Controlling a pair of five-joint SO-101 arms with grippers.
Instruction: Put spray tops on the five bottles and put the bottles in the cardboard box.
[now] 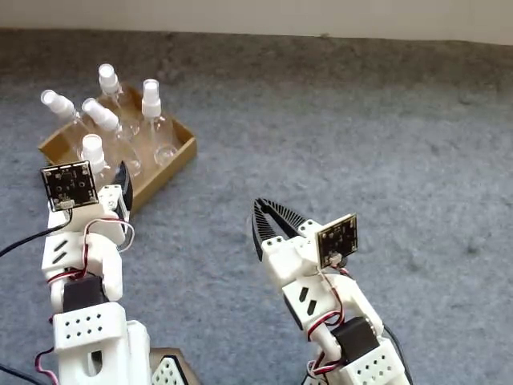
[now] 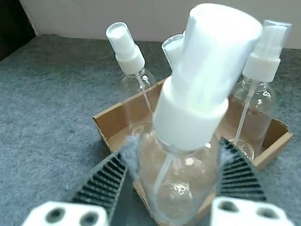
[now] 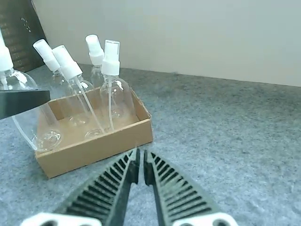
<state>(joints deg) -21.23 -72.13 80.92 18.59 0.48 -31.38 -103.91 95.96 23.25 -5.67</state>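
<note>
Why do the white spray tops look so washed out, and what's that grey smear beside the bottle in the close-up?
High view: bright light overexposes the spray tops, losing their detail. Left wrist view: the smear is likely grey carpet bent by the curved glass of the bottle in the left end effector. Right wrist view: softer, even light.

The bottles [image 3: 114, 96] are clear and glossy, spray tops [image 2: 207, 75] smooth white plastic, cardboard box [image 3: 94, 146] matt, carpet [image 1: 361, 128] rough.

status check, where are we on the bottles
Left gripper around the near bottle, at near corner of the cardboard box. Right gripper shut, empty, over the table. Four other bottles capped, in the box. Nothing in the way.
</note>
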